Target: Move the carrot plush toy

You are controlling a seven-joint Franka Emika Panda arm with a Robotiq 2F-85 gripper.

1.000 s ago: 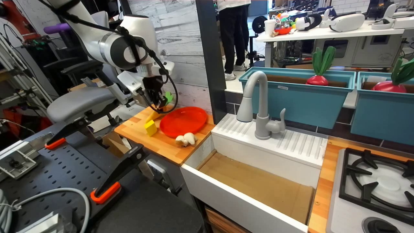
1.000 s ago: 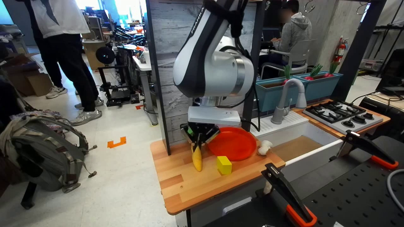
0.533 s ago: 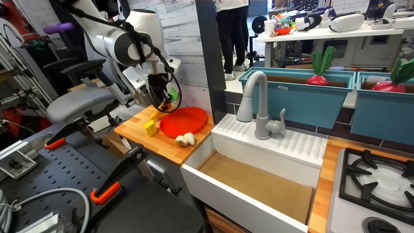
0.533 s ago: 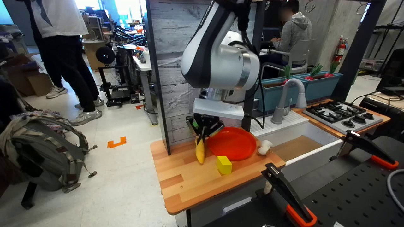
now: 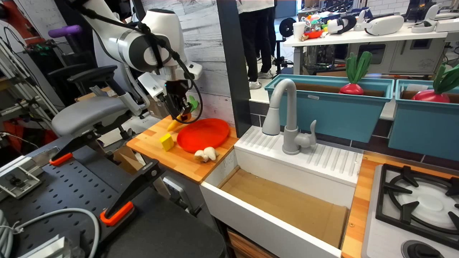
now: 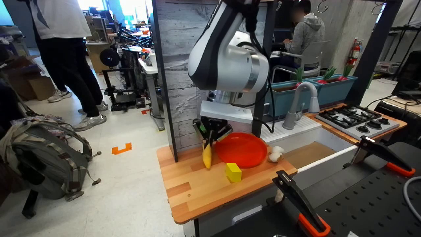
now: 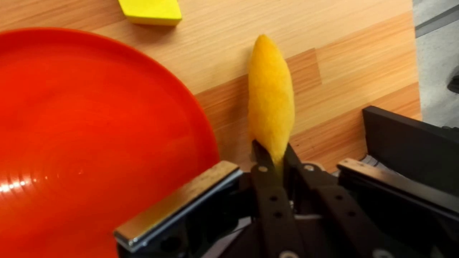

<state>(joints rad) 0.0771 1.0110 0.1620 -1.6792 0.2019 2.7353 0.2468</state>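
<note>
The gripper (image 7: 273,147) has its fingers clamped on the carrot plush toy (image 7: 271,95), whose tip in the wrist view points to twelve o'clock, with the red plate (image 7: 107,118) near nine and the yellow block (image 7: 152,10) at eleven. An exterior view adds the green tuft (image 5: 194,103), toward one o'clock from the gripper, and the pale lump (image 5: 206,154) at the red plate's six.

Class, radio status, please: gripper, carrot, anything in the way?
Gripper shut on carrot plush toy. Lifted or resting: can't tell. Red plate beside it, yellow block nearby: possible obstacles.
</note>
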